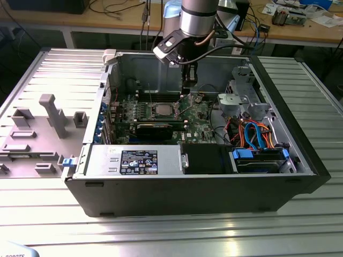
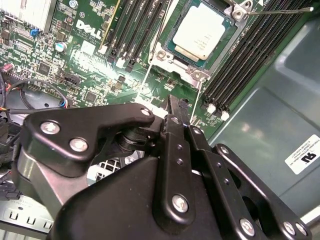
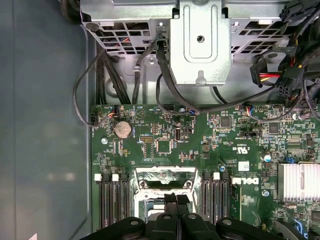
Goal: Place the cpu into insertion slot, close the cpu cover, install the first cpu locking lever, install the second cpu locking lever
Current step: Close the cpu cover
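Note:
The cpu (image 2: 201, 31) lies flat in the insertion slot, silver face up; it also shows as a small silver square (image 1: 163, 110) on the green board. The slot's pin field is hidden under it. The cpu cover (image 2: 177, 62) stands open as a silver frame beside the chip. A thin locking lever (image 2: 280, 10) sticks out past one socket corner, and another thin rod (image 2: 149, 65) runs along the socket's side. My gripper (image 1: 187, 88) hangs just above the board, to the exterior view's right of the socket. Its black fingers (image 3: 176, 202) are shut together with nothing between them.
Black memory slots (image 2: 240, 65) flank the socket. A coin battery (image 3: 123, 129), a finned heat sink (image 3: 298, 180) and a metal drive cage (image 3: 200, 45) with black cables stand nearby. Orange and blue cables (image 1: 257, 134) fill the case's right side. A grey fixture (image 1: 48, 123) sits outside the case.

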`<state>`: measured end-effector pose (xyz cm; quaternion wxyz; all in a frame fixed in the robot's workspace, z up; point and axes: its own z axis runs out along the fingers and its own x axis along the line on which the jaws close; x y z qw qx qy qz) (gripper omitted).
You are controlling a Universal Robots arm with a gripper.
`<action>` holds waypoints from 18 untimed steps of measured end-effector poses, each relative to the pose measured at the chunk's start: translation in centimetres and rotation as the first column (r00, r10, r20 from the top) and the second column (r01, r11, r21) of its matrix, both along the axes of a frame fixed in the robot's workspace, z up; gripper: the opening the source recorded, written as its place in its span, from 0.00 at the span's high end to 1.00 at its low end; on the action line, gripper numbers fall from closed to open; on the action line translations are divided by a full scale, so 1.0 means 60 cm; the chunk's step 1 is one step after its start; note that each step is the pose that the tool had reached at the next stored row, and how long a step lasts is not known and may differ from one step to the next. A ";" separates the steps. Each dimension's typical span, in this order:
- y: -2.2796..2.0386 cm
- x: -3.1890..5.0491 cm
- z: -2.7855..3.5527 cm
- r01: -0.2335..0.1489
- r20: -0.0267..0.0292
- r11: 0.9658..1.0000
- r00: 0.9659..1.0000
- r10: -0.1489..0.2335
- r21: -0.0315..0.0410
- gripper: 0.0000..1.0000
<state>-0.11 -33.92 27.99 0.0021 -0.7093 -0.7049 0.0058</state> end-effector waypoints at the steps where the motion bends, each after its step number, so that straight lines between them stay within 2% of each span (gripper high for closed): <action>1: 0.0000 0.000 0.000 0.000 0.000 1.000 1.000 0.000 0.000 0.89; 18: 0.0000 0.005 -0.001 0.000 0.000 1.000 1.000 0.000 -0.001 0.89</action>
